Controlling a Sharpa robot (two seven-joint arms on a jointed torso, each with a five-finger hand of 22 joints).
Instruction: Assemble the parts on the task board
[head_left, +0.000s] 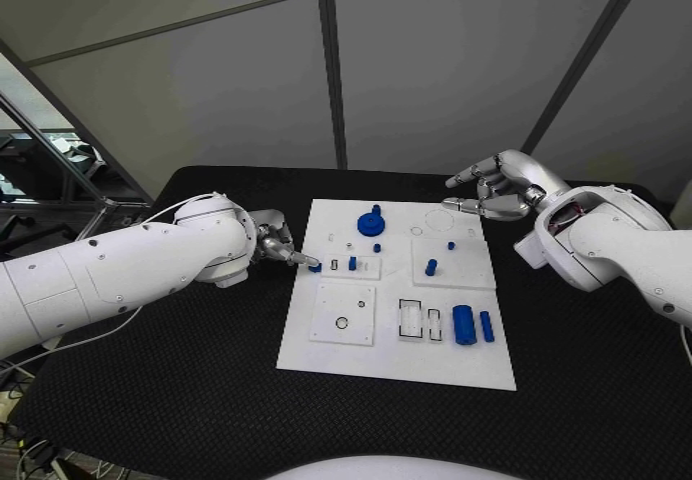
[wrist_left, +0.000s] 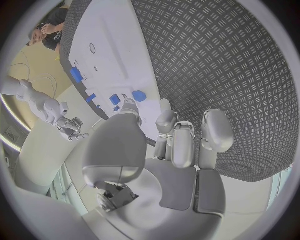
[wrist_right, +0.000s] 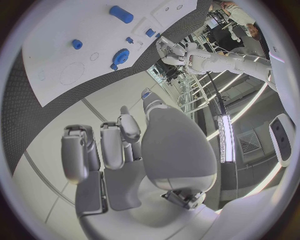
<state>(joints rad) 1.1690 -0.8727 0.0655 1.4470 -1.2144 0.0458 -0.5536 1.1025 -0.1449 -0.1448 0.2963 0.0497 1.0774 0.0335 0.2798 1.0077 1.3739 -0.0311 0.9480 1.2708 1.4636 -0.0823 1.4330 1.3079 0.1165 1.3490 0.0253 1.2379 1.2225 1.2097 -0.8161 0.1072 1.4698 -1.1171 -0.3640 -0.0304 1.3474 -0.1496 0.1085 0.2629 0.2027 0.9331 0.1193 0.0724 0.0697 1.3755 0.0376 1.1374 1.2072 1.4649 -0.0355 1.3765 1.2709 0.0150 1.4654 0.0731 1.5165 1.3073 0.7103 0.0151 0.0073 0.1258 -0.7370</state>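
The task board (head_left: 378, 350) lies flat in the middle of the black table (head_left: 173, 400). All positions below are given relative to this board.

Parts on the board: a blue gear (head_left: 372, 220) near the far edge, a short blue peg (head_left: 430, 267) standing right of centre, and a thick blue cylinder (head_left: 463, 324) with a thinner one (head_left: 488, 326) just beside it toward the near right corner. A small blue part (head_left: 316, 266) sits at the left edge.

The left hand (head_left: 283, 250) is at the board's left edge, with a fingertip reaching to that small part. The head view does not show whether the part is pinched or only touched. In the left wrist view the other fingers (wrist_left: 181, 145) are curled in.

The right hand (head_left: 493, 188) hovers off the board's far right corner, fingers loosely curled and apart, holding nothing.

Risks:
- The small part is at the very edge. A sideways push could likely knock it onto the table.
- Downward pressure at the left edge could shift or tip the board, disturbing the standing peg.
- A weak fingertip grip may drop the part during lifting.

Clearance: open table lies left of, right of and in front of the board. The left forearm (head_left: 116, 275) crosses the left side, so the near side gives the freest approach. The board's near left area is bare of loose parts.
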